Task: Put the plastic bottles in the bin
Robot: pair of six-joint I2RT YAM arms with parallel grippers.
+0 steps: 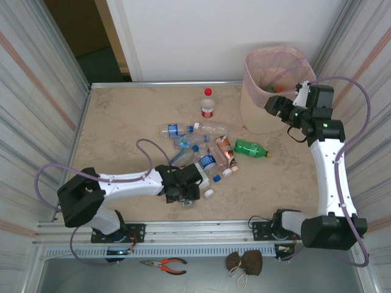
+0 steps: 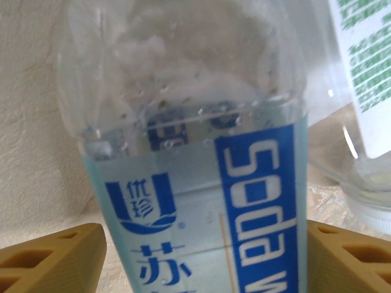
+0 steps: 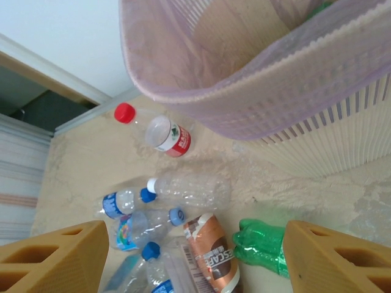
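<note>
At the near side of the table [image 1: 122, 134], the left gripper [image 1: 186, 196] lies low against the edge of a cluster of plastic bottles [image 1: 201, 149]. From the left wrist, its yellow fingers [image 2: 55, 256] stand open on both sides of a clear soda water bottle [image 2: 201, 183] with a blue and white label, closing but not yet gripping it. Another clear bottle with green print on a white label [image 2: 366, 61] lies just beside it.

Far right, the right gripper [image 1: 276, 107] hovers beside the bin [image 1: 256, 110], at the level of its rim, with its fingers [image 3: 55, 256] spread wide and nothing between them. The bin's pink liner [image 3: 183, 55] folds over its rim, and something green and orange lies inside.

On the table stand or lie the other bottles: a red-capped bottle [image 1: 208, 104] apart from the rest, a green bottle [image 1: 250, 148] near the bin's foot, a brown-labelled bottle [image 1: 225, 152] just beside it, and several clear blue-capped bottles [image 1: 183, 131] heaped together in the middle.
</note>
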